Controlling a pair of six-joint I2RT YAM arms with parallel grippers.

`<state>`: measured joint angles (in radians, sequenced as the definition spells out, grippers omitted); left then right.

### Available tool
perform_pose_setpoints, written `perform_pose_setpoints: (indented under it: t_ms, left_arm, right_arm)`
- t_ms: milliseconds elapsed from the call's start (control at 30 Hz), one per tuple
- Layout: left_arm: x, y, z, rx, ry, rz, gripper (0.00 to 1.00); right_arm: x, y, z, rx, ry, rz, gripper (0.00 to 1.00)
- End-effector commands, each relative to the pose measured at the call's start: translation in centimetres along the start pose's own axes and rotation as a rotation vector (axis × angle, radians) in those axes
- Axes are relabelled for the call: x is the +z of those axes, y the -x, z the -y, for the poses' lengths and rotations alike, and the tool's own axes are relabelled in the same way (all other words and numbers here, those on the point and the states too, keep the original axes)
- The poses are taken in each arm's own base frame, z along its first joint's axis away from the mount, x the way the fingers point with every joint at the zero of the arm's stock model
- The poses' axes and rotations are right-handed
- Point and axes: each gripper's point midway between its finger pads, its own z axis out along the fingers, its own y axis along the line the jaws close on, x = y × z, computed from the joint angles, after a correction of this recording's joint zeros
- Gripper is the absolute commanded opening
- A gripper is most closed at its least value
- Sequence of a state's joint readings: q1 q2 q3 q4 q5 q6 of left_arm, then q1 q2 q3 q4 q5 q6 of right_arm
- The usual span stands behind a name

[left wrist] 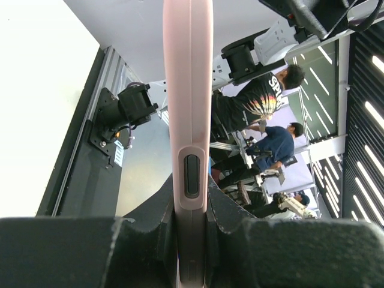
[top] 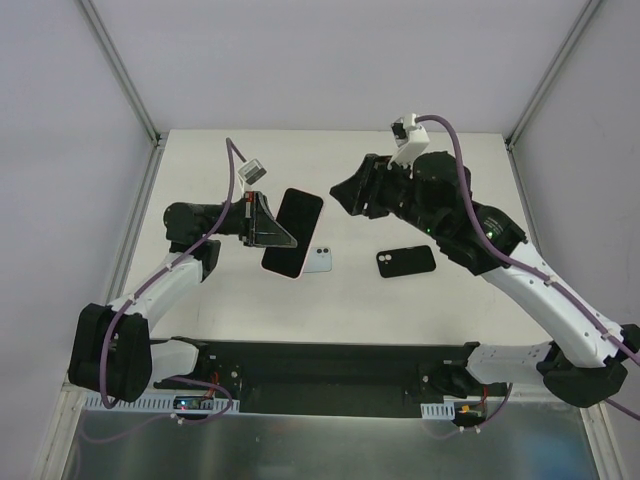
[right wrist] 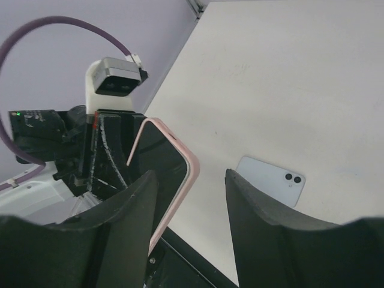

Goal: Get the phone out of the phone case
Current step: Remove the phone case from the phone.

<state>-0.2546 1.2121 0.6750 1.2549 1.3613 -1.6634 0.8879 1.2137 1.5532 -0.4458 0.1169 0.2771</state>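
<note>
Left claw is clamped shut on the pink phone case with the phone inside, held up mid-frame over the desk. Right claw is about half open just to its right, gripping nothing.

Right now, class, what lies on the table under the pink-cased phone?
A pale blue phone, camera side up, sits partly beneath the pink-cased phone in the left tool. From above, its left end is covered; its screen side is hidden.
</note>
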Motion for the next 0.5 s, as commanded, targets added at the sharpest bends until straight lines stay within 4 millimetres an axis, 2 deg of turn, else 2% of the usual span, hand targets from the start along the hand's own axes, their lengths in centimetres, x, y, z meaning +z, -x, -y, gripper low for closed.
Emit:
perform_pose_setpoints:
  t_ms: [0,100,467]
  left_arm:
    - [-0.1,-1.2,3.8,0.493,-0.099,-0.008,0.00]
    - [-0.1,-1.2,4.0,0.498,-0.098,-0.014,0.00]
    - [-0.1,-1.1,4.6,0.513,-0.104,-0.012,0.00]
  right_arm:
    - [0.4,-0.5,1.5,0.028,-0.054,0.008,0.52]
    - [1.0,-1.4,1.9,0.044,-0.063,-0.017,0.52]
    - [1.6,-2.1,1.9,0.048,-0.062,-0.041,0.52]
